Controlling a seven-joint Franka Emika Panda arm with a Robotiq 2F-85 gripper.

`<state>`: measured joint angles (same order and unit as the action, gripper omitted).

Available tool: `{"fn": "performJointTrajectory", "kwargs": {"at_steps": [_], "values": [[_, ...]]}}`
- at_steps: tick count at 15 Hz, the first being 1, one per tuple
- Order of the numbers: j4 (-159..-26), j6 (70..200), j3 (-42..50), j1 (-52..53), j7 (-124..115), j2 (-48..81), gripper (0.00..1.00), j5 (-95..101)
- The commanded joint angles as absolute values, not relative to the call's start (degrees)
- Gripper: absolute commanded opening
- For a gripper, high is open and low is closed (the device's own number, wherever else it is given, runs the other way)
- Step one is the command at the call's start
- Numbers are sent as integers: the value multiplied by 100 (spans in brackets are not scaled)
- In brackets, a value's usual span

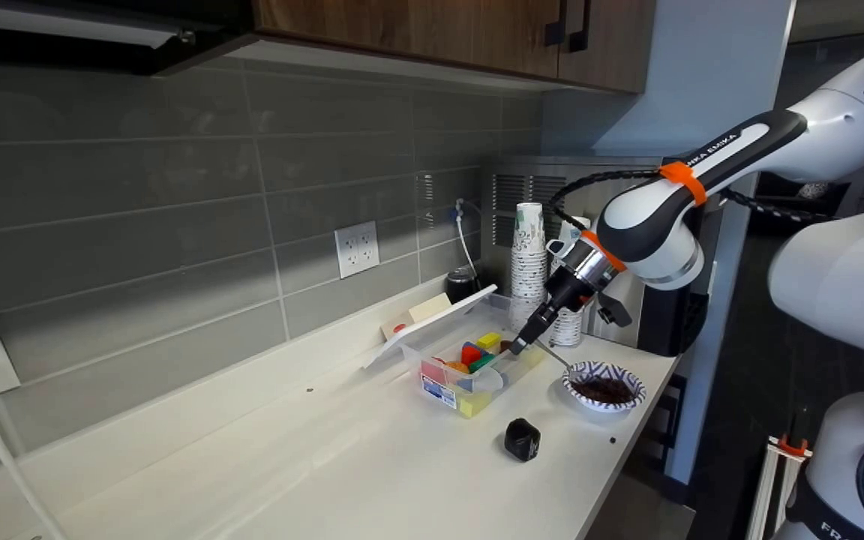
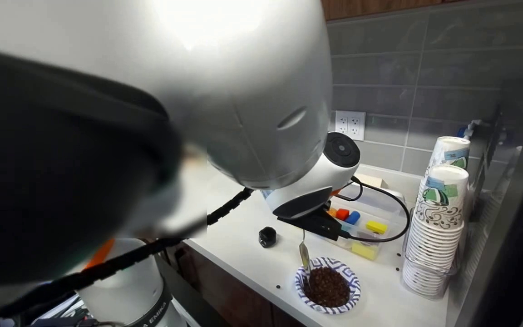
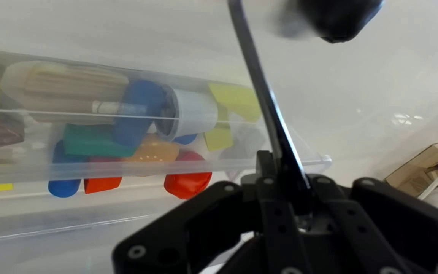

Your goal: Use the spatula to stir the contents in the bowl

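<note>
Arm point(image 1: 747, 150) is extended over the counter point(image 1: 289, 465), with the forearm sloped downward and the wrist bent; the gripper point(image 1: 520, 345) is angled obliquely down and is seen against the clear tub point(image 1: 439, 392) in an exterior view. The spatula point(image 3: 255, 68) is clamped by its metal handle between the closed fingers point(image 3: 280, 228), as shown in the wrist view. Spatula is held at a slant, its lower end set among the brown pieces point(image 2: 329, 286) at one side of the bowl point(image 2: 355, 286), which is placed near the counter's open edge. Coloured blocks point(image 3: 188, 179) are contained in the tub; a black faceted object point(image 1: 522, 440) is located near it. Paper cups point(image 1: 528, 270) are stacked beside a vented metal appliance point(image 1: 511, 187). The counter is backed by grey tile point(image 1: 102, 187), fitted with an outlet point(image 1: 357, 249), and overhung by wooden cabinets point(image 1: 417, 30).
</note>
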<state>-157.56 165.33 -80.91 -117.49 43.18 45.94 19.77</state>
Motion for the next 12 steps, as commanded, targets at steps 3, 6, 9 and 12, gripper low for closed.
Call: {"fn": "performJointTrajectory", "kwargs": {"at_steps": [3,6,9,12], "values": [[-15754,17030,-7801,-11662,4608,5094,1,2116],[-15750,17253,-7735,-11713,4784,5229,1,2189],[-15742,17431,-7638,-11762,4973,5328,1,2246],[-15742,17506,-7594,-11849,5117,5353,1,2323]]}}
